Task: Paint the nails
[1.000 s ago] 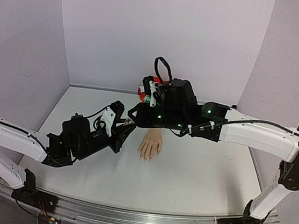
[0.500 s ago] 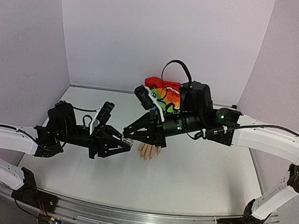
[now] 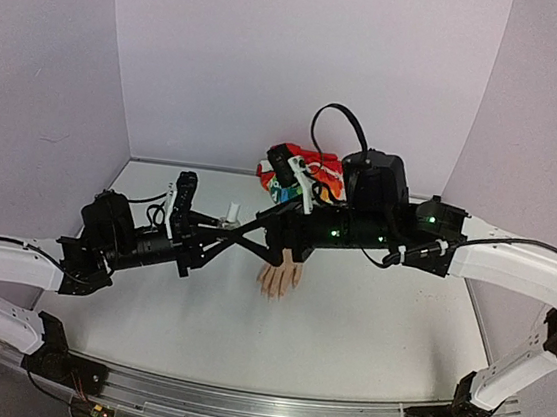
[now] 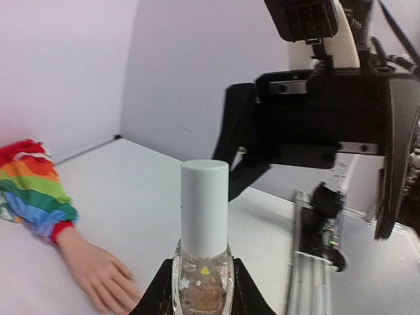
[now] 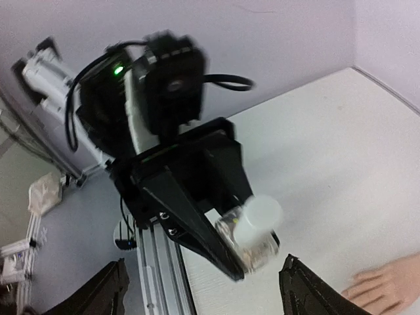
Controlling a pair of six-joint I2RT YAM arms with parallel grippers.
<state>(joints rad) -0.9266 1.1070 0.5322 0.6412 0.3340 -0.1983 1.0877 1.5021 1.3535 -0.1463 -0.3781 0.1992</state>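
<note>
A small clear bottle point(image 4: 202, 272) with a white cap point(image 4: 205, 206) stands upright in my left gripper point(image 4: 202, 270), whose jaws are shut on its glass body. My right gripper point(image 5: 207, 298) is open, and its fingers point(image 5: 108, 295) stand wide on either side of the bottle point(image 5: 252, 237), a little short of it and not touching. In the top view the left gripper point(image 3: 228, 229) and the right gripper point(image 3: 251, 234) meet above the table, left of the fake hand point(image 3: 279, 278). The hand lies palm down with a rainbow-striped sleeve point(image 4: 31, 187). Its nails are too small to make out.
The right arm point(image 3: 357, 228) hangs over the sleeve point(image 3: 309, 165) and hides part of it. White walls close the table point(image 3: 375, 330) at the back and sides. An aluminium rail point(image 3: 236, 405) runs along the near edge by the arm bases.
My right gripper is still wide open. The left gripper has lifted the bottle up and back, towards the rear left, and the right arm has followed it.
</note>
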